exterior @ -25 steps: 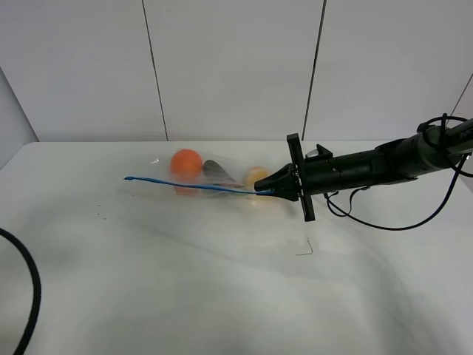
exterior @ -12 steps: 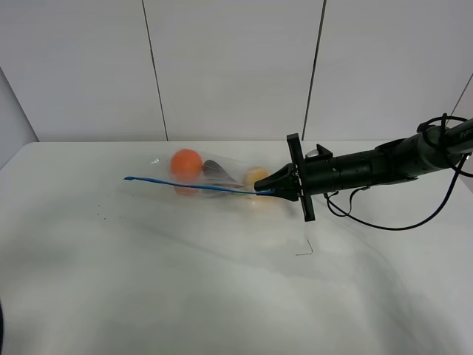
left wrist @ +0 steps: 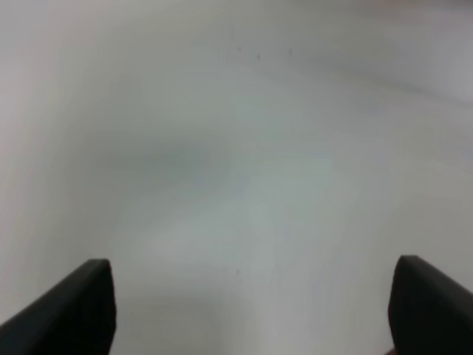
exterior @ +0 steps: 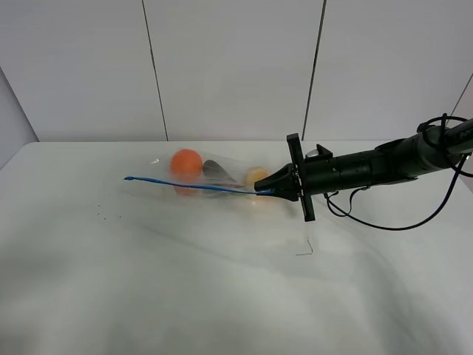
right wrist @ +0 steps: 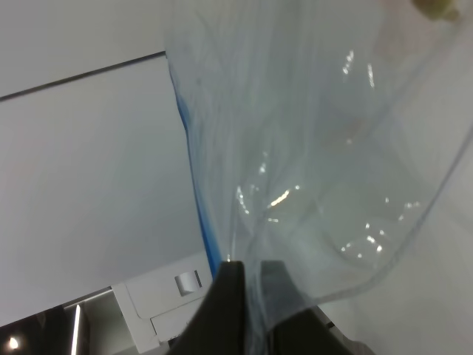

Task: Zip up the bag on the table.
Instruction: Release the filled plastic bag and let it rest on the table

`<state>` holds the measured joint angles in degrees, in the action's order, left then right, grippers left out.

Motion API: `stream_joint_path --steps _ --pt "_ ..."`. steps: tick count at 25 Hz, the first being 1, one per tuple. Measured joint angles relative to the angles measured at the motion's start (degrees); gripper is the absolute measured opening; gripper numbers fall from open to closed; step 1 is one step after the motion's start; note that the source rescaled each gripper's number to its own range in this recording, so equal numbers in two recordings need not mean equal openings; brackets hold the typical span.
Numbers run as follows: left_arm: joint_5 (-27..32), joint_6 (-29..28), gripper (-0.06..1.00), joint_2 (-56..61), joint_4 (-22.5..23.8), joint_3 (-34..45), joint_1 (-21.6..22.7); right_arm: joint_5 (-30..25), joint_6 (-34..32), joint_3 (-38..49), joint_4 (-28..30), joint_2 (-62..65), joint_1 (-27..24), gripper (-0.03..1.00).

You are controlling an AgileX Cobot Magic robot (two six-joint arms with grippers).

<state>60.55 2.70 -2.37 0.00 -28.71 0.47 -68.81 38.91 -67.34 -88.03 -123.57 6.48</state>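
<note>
Clear bag [exterior: 214,181] – blue zipper strip [exterior: 192,185], orange fruit [exterior: 186,163], possibly yellow pear [exterior: 256,176] – white table [exterior: 185,281].

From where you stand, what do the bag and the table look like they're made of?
The bag looks like thin clear plastic film: it crinkles, shows bright glints, and the fruit shows through. Its blue zipper strip seems a stiffer plastic. The table has a plain white matte top with no sharp reflections, perhaps laminate or painted board; the pictures cannot settle which.

Bright, even light; my wrist views are soft.
Glare flecks the bag [right wrist: 310,200]; faint shadows lie on the table [exterior: 185,281] beneath it.
</note>
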Motion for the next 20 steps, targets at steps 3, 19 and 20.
stream_joint_path --steps 3,19,20 --pt "0.00 0.00 1.00 2.42 0.00 0.00 0.00 0.00 0.00 0.00 0.00 0.00 0.00 0.00" --pt "0.00 0.00 1.00 2.53 0.30 0.00 -0.88 0.00 0.00 0.00 0.00 0.00 0.00 0.00" --pt "0.00 0.00 1.00 2.53 0.30 0.00 -0.83 0.00 0.00 0.00 0.00 0.00 0.00 0.00"
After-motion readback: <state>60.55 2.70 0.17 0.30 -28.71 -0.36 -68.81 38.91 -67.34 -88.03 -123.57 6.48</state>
